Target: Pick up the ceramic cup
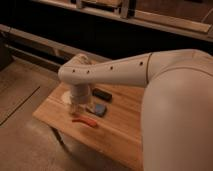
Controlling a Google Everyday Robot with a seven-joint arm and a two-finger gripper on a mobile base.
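Observation:
The ceramic cup (66, 98) is a small cream-white shape on the left part of the wooden table (117, 132). Most of it is hidden behind my white wrist. My gripper (75, 107) hangs straight down from the wrist, right at the cup and just above the tabletop. The wrist covers the place where gripper and cup meet, so contact cannot be made out. My arm reaches in from the right across the table.
A blue-grey rectangular block (100, 109) lies just right of the gripper. A black rectangular object (102, 94) lies behind it. A thin red-orange object (85, 121) lies in front, near the table's front edge. Dark shelving runs along the back.

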